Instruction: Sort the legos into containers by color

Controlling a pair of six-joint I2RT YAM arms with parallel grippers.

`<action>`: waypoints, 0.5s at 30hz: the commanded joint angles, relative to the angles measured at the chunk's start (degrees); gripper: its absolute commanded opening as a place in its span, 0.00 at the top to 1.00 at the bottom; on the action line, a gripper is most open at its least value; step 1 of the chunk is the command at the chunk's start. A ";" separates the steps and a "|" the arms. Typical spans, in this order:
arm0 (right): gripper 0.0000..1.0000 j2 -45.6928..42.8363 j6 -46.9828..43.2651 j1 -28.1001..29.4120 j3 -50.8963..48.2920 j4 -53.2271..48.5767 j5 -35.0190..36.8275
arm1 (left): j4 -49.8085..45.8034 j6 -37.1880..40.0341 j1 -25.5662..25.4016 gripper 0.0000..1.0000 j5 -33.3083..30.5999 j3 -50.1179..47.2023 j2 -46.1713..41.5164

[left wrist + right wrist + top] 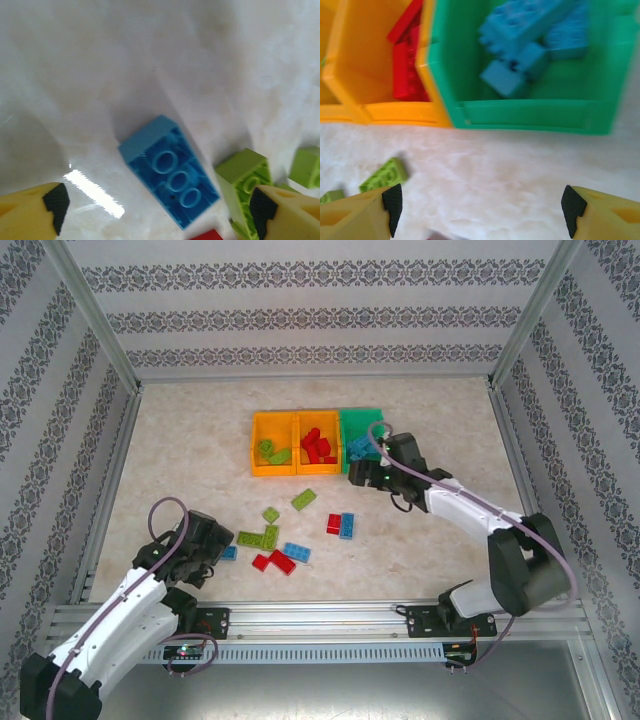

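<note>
Left pincer (159, 210) spread wide over blue lego (170, 172); right pincer (482, 207) spread, empty, before green bin (530, 117)

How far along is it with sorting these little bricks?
Partly done: lime bricks lie in the left orange bin, red bricks in the middle orange bin, blue bricks in the green bin. In hand: the left end effector hovers open over an upturned blue brick; the right end effector is open and empty before the green bin. Left: the loose bricks scattered on the table.
</note>
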 commanded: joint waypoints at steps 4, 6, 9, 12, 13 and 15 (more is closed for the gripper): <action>0.16 -2.01 -3.09 -0.09 -1.44 -1.47 0.52 | 3.30 -6.51 -0.96 0.13 -0.29 -1.60 2.76; 0.16 -2.14 -2.94 -0.09 -2.65 -1.25 0.61 | 4.67 -6.71 -0.97 0.15 -0.27 -1.85 3.95; 0.16 -2.48 -3.11 -0.19 -4.04 -1.47 0.69 | 4.96 -6.90 -1.03 0.18 -1.46 -2.13 4.32; 0.16 -3.35 -3.25 -0.29 -5.17 -1.77 1.23 | 7.56 -7.53 -1.03 0.23 -2.01 -3.55 4.32; 0.16 -3.77 -3.27 -0.37 -5.56 -2.06 1.55 | 8.19 -7.71 -0.97 0.24 -1.97 -3.96 4.67; 0.16 -4.65 -3.47 -0.42 -6.13 -2.50 1.41 | 9.21 -7.39 -1.00 0.24 -2.35 -4.17 5.56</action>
